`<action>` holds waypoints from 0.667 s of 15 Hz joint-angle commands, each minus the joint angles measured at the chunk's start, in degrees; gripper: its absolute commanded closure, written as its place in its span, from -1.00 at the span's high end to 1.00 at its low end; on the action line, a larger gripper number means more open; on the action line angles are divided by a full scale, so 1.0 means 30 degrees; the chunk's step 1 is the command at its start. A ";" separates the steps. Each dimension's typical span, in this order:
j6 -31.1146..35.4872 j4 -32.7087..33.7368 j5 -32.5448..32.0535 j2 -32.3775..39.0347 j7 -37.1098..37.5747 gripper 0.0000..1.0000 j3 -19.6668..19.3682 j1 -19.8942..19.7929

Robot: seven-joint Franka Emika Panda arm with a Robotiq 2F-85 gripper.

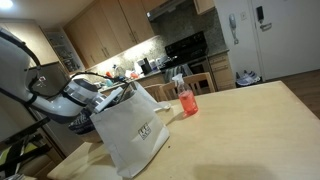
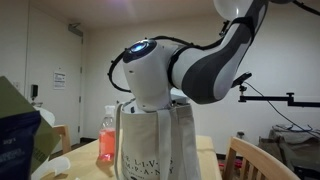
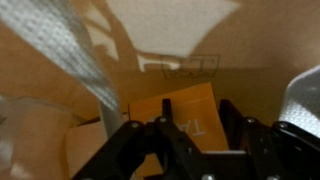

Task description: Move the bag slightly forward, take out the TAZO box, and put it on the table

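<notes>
Inside the bag [image 1: 135, 125], your fingers [image 3: 235, 130] straddle the box [image 3: 185, 105]; whether they clamp it you cannot tell. Lifting it onto the worktop [image 1: 240, 130] remains.

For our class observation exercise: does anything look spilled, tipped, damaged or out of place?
Nothing stands out: the bag stands upright on the table, the red bottle beside it is upright, and no spill shows.
</notes>
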 commanded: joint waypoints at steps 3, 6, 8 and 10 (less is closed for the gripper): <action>-0.0737 0.0378 -0.0721 -0.0008 -0.0109 -0.85 0.0009 0.0143; -0.0794 0.0372 -0.0924 -0.0024 -0.0026 -1.00 0.0030 0.0126; -0.0774 0.0270 -0.1068 -0.0160 0.0087 -0.96 0.0048 0.0174; -0.0803 0.0075 -0.1331 -0.0483 0.0330 -1.00 0.0087 0.0288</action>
